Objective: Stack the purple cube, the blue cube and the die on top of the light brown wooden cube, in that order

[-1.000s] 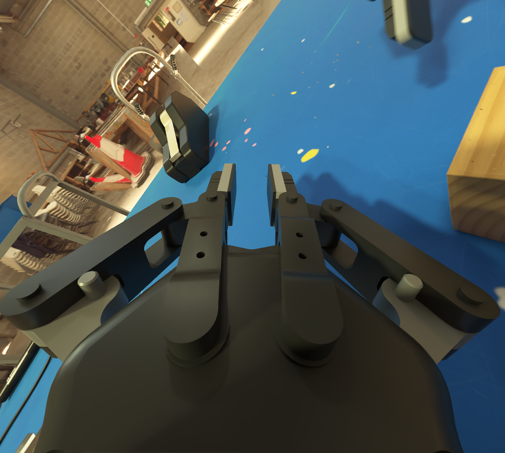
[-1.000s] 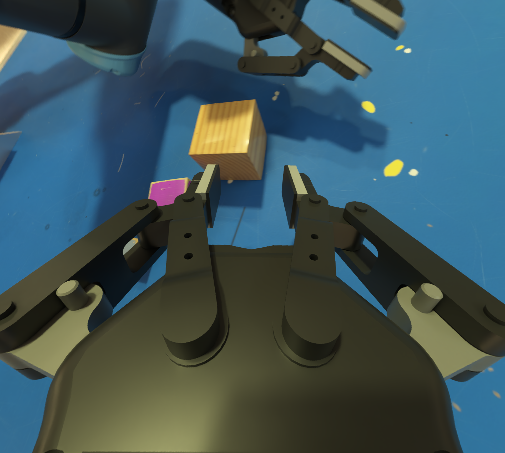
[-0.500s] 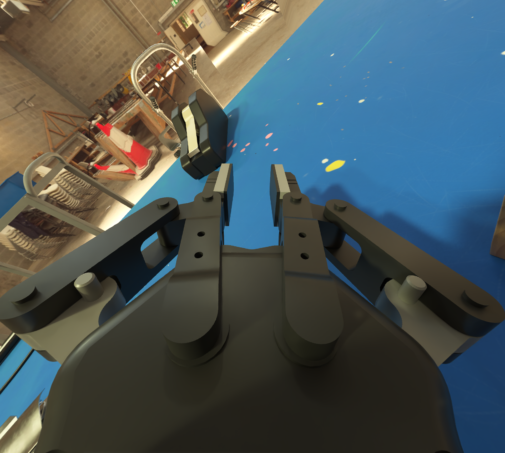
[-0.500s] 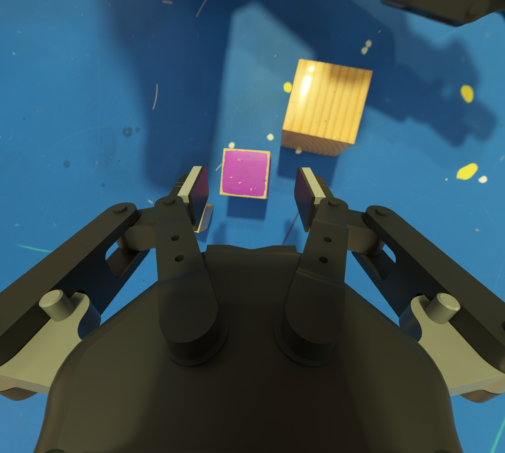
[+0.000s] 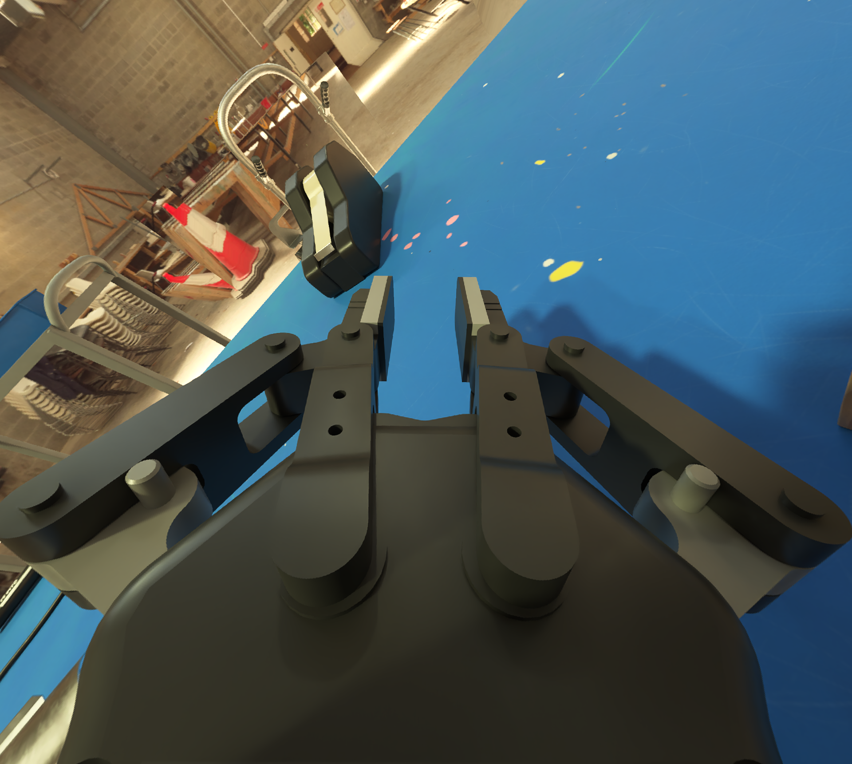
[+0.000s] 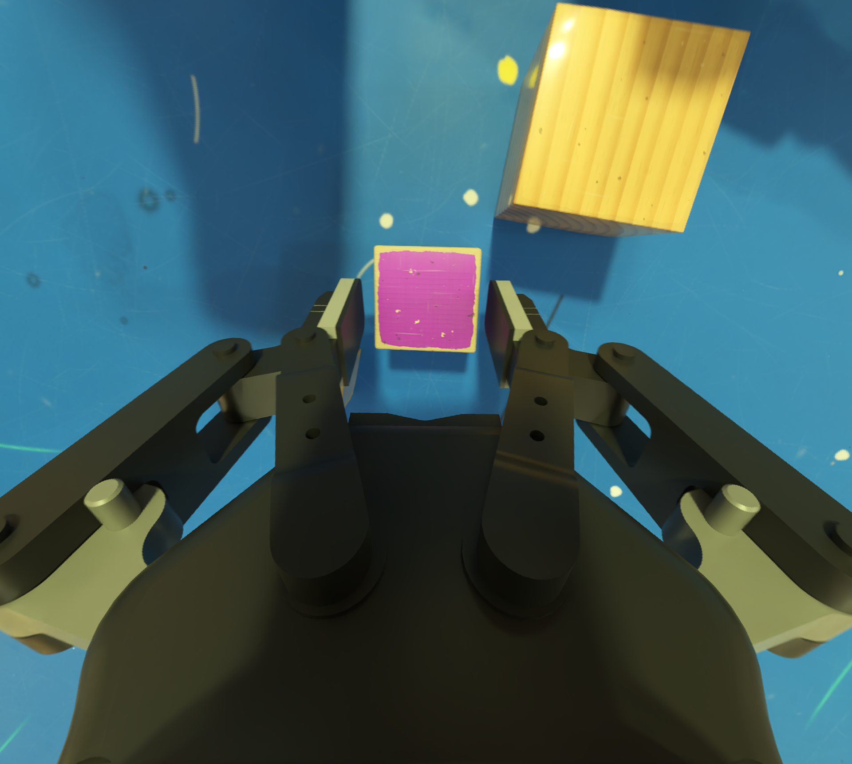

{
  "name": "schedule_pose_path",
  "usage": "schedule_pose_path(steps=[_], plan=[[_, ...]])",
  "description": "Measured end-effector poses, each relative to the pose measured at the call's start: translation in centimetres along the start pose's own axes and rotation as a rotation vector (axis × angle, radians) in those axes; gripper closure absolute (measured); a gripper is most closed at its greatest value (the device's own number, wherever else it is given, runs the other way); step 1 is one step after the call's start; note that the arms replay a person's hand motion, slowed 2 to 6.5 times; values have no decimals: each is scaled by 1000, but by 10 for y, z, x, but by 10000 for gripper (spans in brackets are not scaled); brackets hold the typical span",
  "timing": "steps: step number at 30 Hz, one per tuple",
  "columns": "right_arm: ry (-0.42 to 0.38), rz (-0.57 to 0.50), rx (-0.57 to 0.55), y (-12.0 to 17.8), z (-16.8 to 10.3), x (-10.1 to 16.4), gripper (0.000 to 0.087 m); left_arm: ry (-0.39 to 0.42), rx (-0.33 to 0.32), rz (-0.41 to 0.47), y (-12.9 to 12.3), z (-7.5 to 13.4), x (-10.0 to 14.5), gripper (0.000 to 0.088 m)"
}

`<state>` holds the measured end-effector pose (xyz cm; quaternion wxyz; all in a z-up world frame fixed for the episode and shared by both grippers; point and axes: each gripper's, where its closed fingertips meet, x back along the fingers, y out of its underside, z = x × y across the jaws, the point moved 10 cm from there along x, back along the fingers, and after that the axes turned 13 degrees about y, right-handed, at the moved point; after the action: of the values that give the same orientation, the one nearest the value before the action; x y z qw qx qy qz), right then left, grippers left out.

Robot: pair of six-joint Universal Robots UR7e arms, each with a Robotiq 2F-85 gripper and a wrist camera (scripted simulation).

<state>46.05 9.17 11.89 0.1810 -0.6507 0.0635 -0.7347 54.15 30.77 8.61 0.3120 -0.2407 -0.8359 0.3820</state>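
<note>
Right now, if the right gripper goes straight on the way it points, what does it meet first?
Probably the purple cube: it sits centred between the open fingers of the right gripper, with a gap on each side. Depth is unclear; the fingertips may reach the table beside it first.

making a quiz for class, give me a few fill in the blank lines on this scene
1. The right tool straddles the ____ cube.
2. Its jaws are ____, not touching that cube.
3. The wooden cube has ____ stacked on it.
4. The left tool holds ____.

Missing words: purple; open; nothing; nothing
</note>
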Motion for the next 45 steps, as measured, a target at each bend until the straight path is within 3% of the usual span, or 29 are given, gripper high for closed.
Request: schedule_pose_path(steps=[3, 11, 18, 26, 35, 45], plan=[[4, -29, -9, 1, 2, -4, 478, -1, -5, -10, 0, 0, -1, 635], [-32, -60, 8, 4, 8, 6, 479, -4, -18, -41, 0, 1, -5, 638], [53, 7, -46, -1, 24, 39, 479, -9, -35, -84, 1, 2, -8, 638], [141, 103, -89, -27, 32, 62, 479, -11, -40, -110, 2, 3, -10, 639], [159, 91, -99, -54, 38, 54, 479, -9, -44, -112, 1, 3, -11, 647], [127, 27, -146, -59, 49, 36, 479, -7, -50, -110, 1, 4, -11, 655]])
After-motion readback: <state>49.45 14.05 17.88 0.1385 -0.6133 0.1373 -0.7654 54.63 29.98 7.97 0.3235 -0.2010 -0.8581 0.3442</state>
